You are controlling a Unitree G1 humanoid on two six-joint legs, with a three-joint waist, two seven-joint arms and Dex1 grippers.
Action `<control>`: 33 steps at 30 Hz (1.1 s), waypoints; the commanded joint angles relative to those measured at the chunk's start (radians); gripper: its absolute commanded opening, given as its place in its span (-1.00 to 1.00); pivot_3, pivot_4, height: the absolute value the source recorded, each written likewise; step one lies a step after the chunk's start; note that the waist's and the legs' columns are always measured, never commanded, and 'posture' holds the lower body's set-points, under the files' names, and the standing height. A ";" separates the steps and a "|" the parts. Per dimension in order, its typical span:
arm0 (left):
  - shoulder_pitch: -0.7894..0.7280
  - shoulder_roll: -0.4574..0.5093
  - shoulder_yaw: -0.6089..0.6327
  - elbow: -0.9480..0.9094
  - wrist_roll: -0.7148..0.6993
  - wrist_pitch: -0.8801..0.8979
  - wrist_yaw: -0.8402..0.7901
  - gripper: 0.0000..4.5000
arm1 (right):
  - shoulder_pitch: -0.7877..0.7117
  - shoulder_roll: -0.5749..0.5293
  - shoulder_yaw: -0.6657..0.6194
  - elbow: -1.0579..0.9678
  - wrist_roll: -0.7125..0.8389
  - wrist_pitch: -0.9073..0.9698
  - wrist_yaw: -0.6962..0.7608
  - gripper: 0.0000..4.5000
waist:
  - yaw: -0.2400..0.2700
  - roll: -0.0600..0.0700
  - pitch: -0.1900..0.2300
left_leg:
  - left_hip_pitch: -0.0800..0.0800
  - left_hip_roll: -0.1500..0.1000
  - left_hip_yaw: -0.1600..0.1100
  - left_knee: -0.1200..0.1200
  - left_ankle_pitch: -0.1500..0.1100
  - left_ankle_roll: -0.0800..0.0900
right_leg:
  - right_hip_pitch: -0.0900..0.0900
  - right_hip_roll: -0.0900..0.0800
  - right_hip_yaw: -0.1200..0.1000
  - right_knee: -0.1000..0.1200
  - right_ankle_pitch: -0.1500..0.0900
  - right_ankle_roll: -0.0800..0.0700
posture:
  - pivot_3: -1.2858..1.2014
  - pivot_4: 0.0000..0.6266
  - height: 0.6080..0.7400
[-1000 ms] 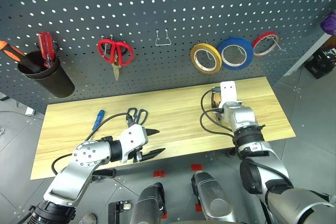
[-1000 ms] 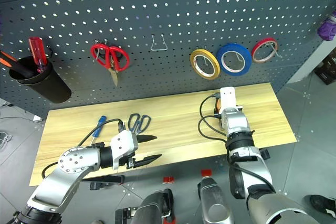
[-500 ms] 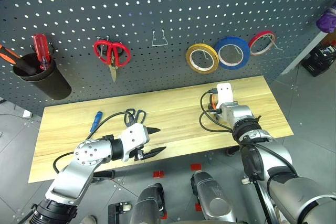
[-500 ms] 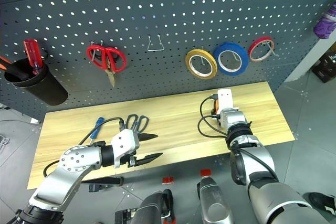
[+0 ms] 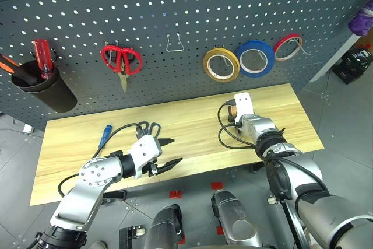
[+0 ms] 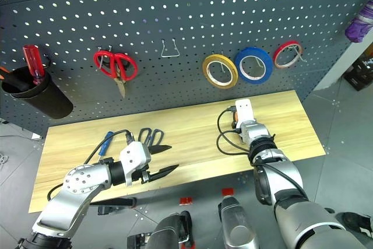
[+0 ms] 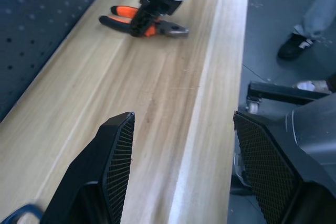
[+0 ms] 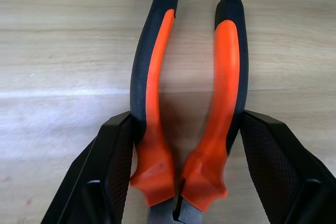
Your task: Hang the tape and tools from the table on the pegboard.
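Your right gripper (image 8: 184, 171) is apparently clamping the pliers (image 8: 186, 103) on the table (image 5: 175, 118), while your left gripper (image 7: 184, 166) is hanging apart, empty.

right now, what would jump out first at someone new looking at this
Probably the right gripper, its black fingers closed against both handles of the orange-and-black pliers lying on the wooden table. Behind it, the dark pegboard carries bright colour: red-handled scissors toward the left, and yellow, blue and red-rimmed tape rolls in a row toward the right. The left gripper hangs open over the table's front edge, near the dark-blue-handled scissors.
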 commanded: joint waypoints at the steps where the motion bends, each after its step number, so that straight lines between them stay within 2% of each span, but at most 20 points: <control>1: 0.031 -0.008 0.076 -0.040 -0.041 -0.010 0.029 0.42 | 0.140 0.033 0.098 -0.441 0.053 0.095 0.161 0.24 | 0.003 0.000 0.000 | -0.001 0.000 0.000 0.000 0.000 0.000 | -0.002 0.000 0.000 0.000 0.000 0.000 | -0.20 -0.10 1.00; 5: 0.052 -0.051 0.153 -0.079 -0.102 0.043 0.099 0.42 | 0.386 0.018 0.230 -0.942 0.093 0.120 0.282 0.24 | 0.010 0.001 0.001 | -0.009 0.001 0.000 0.001 0.000 0.000 | -0.010 0.001 0.001 0.002 0.000 0.000 | -0.19 -0.03 1.00; 8: 0.059 -0.098 0.235 -0.117 -0.160 0.073 0.169 0.42 | 0.498 0.007 0.310 -1.183 0.075 0.000 0.294 0.24 | 0.025 0.001 0.002 | -0.014 0.001 -0.001 0.004 0.000 0.000 | -0.015 0.001 0.001 0.003 0.000 0.000 | -0.18 0.02 1.00; 11: 0.066 -0.118 0.298 -0.156 -0.216 0.119 0.212 0.42 | 0.516 0.022 0.345 -1.319 0.063 -0.059 0.268 0.24 | 0.035 0.001 0.002 | -0.014 0.001 -0.001 0.004 0.000 0.000 | -0.015 0.001 0.001 0.003 0.001 0.000 | -0.17 0.05 1.00; 13: 0.061 -0.123 0.326 -0.187 -0.257 0.153 0.238 0.42 | 0.437 0.051 0.327 -1.333 0.052 -0.114 0.229 0.24 | 0.041 0.001 0.003 | -0.014 0.001 -0.001 0.004 0.000 0.000 | -0.015 0.001 0.000 0.003 0.002 -0.001 | -0.17 0.06 1.00; 18: 0.011 -0.109 0.355 -0.241 -0.345 0.227 0.264 0.42 | 0.155 0.112 0.251 -1.164 0.043 -0.302 0.151 0.24 | 0.057 0.001 0.011 | -0.014 0.001 -0.001 0.005 0.001 -0.001 | -0.016 0.002 0.000 0.003 0.003 -0.002 | -0.15 0.11 1.00; 23: -0.069 -0.100 0.340 -0.254 -0.382 0.283 0.292 0.42 | -0.086 0.149 0.191 -0.821 0.016 -0.570 0.047 0.24 | 0.061 0.000 0.016 | -0.014 0.001 -0.002 0.004 0.001 -0.001 | -0.015 0.002 -0.002 0.002 0.003 -0.002 | -0.13 0.15 1.00; 29: -0.136 -0.132 0.274 -0.264 -0.371 0.302 0.331 0.42 | -0.289 0.138 0.182 -0.431 -0.076 -0.876 -0.084 0.24 | 0.065 -0.004 0.033 | -0.014 0.001 -0.001 0.004 0.002 -0.003 | -0.016 0.001 -0.003 0.002 0.004 -0.004 | -0.10 0.20 1.00; 33: -0.182 -0.166 0.244 -0.251 -0.367 0.304 0.362 0.42 | -0.361 0.111 0.191 -0.227 -0.134 -1.028 -0.149 0.24 | 0.068 -0.006 0.044 | -0.015 0.002 0.000 0.003 0.004 -0.007 | -0.017 0.001 -0.004 0.002 0.004 -0.004 | -0.09 0.25 1.00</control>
